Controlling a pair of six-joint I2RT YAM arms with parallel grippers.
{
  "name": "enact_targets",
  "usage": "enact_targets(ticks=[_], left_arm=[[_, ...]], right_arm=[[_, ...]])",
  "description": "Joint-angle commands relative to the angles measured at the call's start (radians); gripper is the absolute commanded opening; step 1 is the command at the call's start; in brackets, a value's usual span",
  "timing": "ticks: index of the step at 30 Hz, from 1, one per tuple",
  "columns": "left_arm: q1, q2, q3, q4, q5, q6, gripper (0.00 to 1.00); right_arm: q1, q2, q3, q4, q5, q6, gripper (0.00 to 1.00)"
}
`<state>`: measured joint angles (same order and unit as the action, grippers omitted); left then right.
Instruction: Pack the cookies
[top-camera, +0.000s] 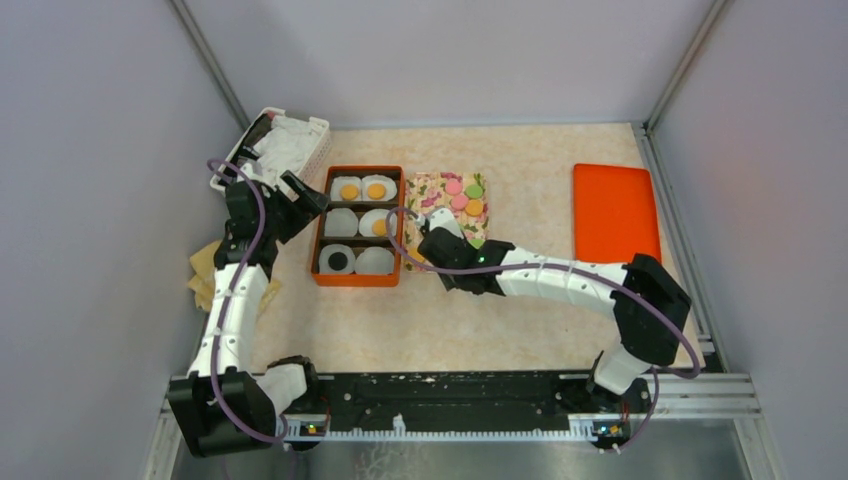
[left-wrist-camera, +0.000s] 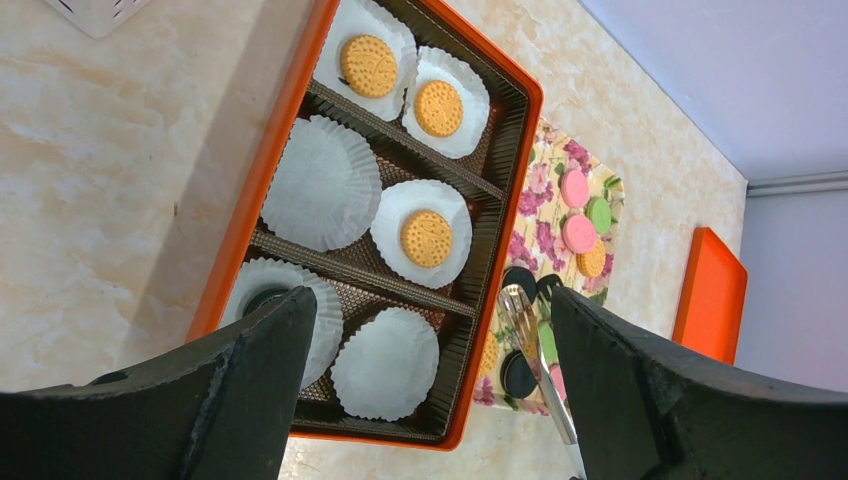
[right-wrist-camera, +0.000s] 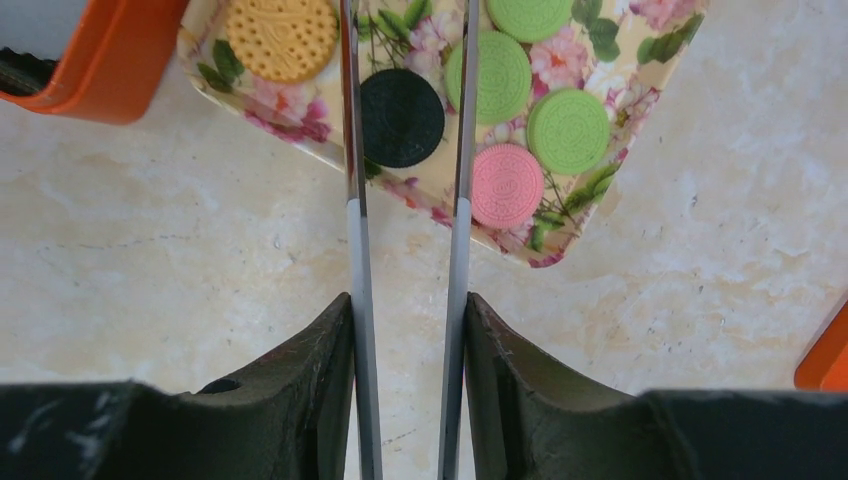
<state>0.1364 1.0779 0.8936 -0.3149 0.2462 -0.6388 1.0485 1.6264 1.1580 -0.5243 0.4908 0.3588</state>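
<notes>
An orange box (top-camera: 318, 225) holds six white paper cups. Three cups hold orange cookies (left-wrist-camera: 427, 238), and the near left cup holds a black cookie (top-camera: 338, 261). Two cups are empty. More cookies in pink, green, orange and black lie on a floral tray (top-camera: 425, 190) to the right of the box. My right gripper (right-wrist-camera: 408, 300) is shut on metal tongs (right-wrist-camera: 352, 200). The tong tips are by a black cookie (right-wrist-camera: 402, 117) near the tray's middle. My left gripper (left-wrist-camera: 430, 300) is open and empty above the box's left edge.
An orange lid (top-camera: 614, 212) lies flat at the right. A white basket (top-camera: 290, 140) with paper cups stands at the back left. Tan paper pieces (top-camera: 205, 275) lie by the left arm. Walls close in on three sides.
</notes>
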Motion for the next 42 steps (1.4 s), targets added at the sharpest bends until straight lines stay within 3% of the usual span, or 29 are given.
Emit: enact_targets(ticks=[1,17,26,36,38,42], left_arm=[[0.004,0.000,-0.005,0.042,0.008,-0.010,0.93],[0.003,-0.002,-0.003,0.041,0.002,-0.010,0.93],[0.004,-0.003,-0.005,0.035,0.000,-0.005,0.93],[0.005,0.000,-0.007,0.035,0.000,-0.004,0.93],[0.003,-0.001,-0.009,0.036,0.001,-0.005,0.93],[0.004,0.000,-0.010,0.038,0.002,-0.005,0.93]], right_arm=[[-0.008,-0.024,0.082,0.026,0.007,-0.030,0.10],[0.034,-0.163,0.163,0.023,-0.106,-0.087,0.09],[0.130,-0.053,0.224,0.016,-0.174,-0.156,0.10],[0.131,-0.014,0.188,0.018,-0.223,-0.152,0.10],[0.131,-0.007,0.179,0.017,-0.221,-0.150,0.13],[0.131,0.005,0.173,0.018,-0.216,-0.145,0.28]])
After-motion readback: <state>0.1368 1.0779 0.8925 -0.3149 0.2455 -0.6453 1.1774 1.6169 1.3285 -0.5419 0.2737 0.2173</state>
